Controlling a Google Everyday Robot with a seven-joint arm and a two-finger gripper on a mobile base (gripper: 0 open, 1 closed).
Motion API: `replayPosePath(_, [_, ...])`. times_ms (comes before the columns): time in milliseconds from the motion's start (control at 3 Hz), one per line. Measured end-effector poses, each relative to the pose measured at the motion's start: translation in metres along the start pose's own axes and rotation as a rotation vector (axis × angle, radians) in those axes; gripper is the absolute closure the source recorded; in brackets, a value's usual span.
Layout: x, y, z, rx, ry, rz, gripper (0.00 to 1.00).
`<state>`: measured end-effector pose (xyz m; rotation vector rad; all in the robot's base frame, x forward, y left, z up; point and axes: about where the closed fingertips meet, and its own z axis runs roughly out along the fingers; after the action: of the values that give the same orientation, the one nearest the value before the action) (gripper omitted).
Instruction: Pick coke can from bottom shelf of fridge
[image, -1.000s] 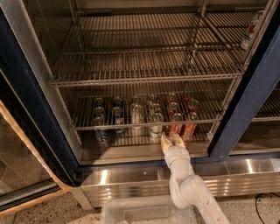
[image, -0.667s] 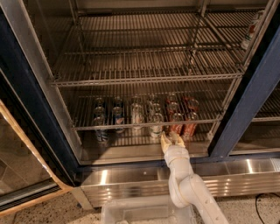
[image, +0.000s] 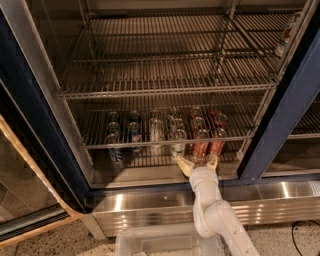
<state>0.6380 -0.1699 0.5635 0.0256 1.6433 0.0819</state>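
The fridge (image: 287, 112) stands open, with a dark blue frame and grey wire racks. Several red coke cans (image: 200, 145) stand in two rows at the right of the bottom shelf (image: 135, 175), a shiny steel floor. A white-and-green can (image: 177, 142) stands just left of them and blue cans (image: 115, 150) further left. My gripper (image: 197, 160) is at the shelf's front edge, open, its two pale fingers (image: 183, 165) spread on either side of the base of the front-left coke can. It holds nothing.
A low wire rack edge (image: 165, 141) crosses in front of the cans. A steel kick panel (image: 150, 202) runs below the shelf. A clear plastic bin (image: 160, 242) sits on the floor beside my arm. The glass door (image: 25, 190) is open at the left.
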Motion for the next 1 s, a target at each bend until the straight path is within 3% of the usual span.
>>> replayPosePath(333, [-0.014,-0.001,0.009,-0.017,-0.036,0.059,0.17])
replayPosePath(667, [-0.037,0.003,0.029,-0.069,-0.079,0.103,0.13])
replayPosePath(1000, [-0.047,0.0,0.062,-0.064,-0.083,0.084,0.17])
